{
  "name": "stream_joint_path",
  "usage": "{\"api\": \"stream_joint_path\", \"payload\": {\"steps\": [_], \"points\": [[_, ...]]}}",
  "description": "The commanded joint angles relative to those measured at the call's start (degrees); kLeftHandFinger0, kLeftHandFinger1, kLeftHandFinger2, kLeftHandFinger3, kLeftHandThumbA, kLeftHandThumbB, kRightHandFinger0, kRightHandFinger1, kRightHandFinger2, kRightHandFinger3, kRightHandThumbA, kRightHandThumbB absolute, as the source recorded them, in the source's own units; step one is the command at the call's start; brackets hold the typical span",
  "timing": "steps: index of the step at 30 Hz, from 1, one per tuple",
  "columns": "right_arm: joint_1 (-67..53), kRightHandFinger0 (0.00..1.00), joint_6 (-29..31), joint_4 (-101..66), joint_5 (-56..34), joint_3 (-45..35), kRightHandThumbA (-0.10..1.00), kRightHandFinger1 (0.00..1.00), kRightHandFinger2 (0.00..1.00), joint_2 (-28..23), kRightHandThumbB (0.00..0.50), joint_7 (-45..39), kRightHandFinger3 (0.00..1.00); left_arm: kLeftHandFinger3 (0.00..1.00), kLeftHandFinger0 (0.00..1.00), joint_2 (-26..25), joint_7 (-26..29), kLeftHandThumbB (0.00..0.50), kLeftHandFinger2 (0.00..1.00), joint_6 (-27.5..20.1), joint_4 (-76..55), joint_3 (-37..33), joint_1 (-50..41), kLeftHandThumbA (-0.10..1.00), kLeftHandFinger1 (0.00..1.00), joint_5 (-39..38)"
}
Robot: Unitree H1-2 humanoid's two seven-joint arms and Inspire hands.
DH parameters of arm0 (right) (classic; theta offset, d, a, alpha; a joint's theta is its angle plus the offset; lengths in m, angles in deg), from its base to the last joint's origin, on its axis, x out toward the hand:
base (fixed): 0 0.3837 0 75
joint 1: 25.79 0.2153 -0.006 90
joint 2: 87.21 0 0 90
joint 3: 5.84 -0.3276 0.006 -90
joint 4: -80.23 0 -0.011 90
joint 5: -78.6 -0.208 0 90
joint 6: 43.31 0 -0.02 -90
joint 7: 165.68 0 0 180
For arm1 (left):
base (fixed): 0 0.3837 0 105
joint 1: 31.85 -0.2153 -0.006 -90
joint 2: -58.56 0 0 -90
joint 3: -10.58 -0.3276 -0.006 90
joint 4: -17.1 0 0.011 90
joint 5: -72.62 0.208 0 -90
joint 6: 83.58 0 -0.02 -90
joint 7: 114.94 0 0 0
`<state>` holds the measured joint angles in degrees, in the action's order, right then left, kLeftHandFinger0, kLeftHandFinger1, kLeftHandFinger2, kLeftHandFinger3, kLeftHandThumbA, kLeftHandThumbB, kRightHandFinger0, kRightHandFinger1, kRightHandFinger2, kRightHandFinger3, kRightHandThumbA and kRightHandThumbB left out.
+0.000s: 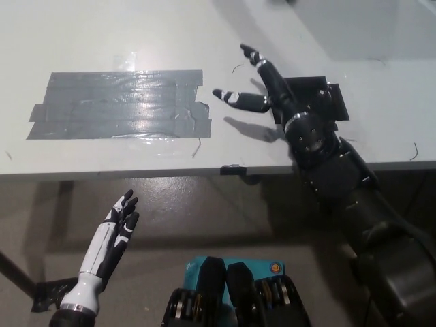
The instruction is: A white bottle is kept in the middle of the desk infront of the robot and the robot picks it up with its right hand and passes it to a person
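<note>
Black right hand (262, 85) hangs over the desk (102, 41) with fingers spread and nothing in it, bottle nowhere in view, so handoff looks done, white left hand (116, 228) idles open below

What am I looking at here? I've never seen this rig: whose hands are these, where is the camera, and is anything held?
The camera sits on a humanoid robot's head, looking steeply down. The black right hand hovers over the white desk, fingers spread, holding nothing. The white left hand rests open below the desk edge. On the desk lie grey tape and a black patch. No bottle or person shows in this picture.
</note>
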<state>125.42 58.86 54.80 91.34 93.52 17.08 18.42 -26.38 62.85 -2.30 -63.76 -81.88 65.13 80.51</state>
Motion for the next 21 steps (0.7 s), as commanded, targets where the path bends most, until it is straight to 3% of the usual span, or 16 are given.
{"api": "stream_joint_path", "payload": {"steps": [1,9,10,13,16,21], "points": [[-3.71,1.0,-2.35,-16.82,-1.28,-0.91,0.89,1.0,1.0,-3.04,0.5,-3.4,1.0,1.0,1.0,-0.72,-0.28,0.134,1.0,-1.47,-0.98,0.19,1.54,0.94,1.0,-0.05],[-19.62,1.0,-8.07,-51.58,-6.8,-2.13,0.86,1.0,1.0,-6.15,0.489,-9.44,1.0,1.0,1.0,-0.86,-0.15,0.131,1.0,-1.47,-0.64,0.22,2.64,0.96,1.0,0.22],[-23.56,1.0,-10.23,-59.09,-7.37,-2.35,0.93,1.0,1.0,-6.26,0.498,-9.39,1.0,1.0,1.0,-0.9,-0.16,0.132,1.0,-1.24,-0.56,0.22,3.05,0.97,1.0,0.29],[-31.39,1.0,-13.49,-73.56,-9.19,-2.84,0.97,1.0,1.0,-6.98,0.484,-9.46,1.0,1.0,1.0,-0.9,-0.14,0.139,1.0,-0.85,0.13,0.27,4.53,0.98,1.0,0.32],[-36.39,1.0,-13.83,-81.66,-11.44,-3.23,0.97,1.0,1.0,-7.78,0.481,-9.58,1.0,1.0,1.0,-0.51,-0.04,0.138,1.0,-1.28,1.38,0.26,6.21,0.98,1.0,0.0],[-42.97,1.0,-11.61,-87.59,-11.92,-3.52,1.0,1.0,1.0,-9.18,0.426,-9.49,1.0,1.0,1.0,-0.28,0.41,0.118,1.0,-1.56,2.72,0.43,8.36,0.97,1.0,-0.01]]}}
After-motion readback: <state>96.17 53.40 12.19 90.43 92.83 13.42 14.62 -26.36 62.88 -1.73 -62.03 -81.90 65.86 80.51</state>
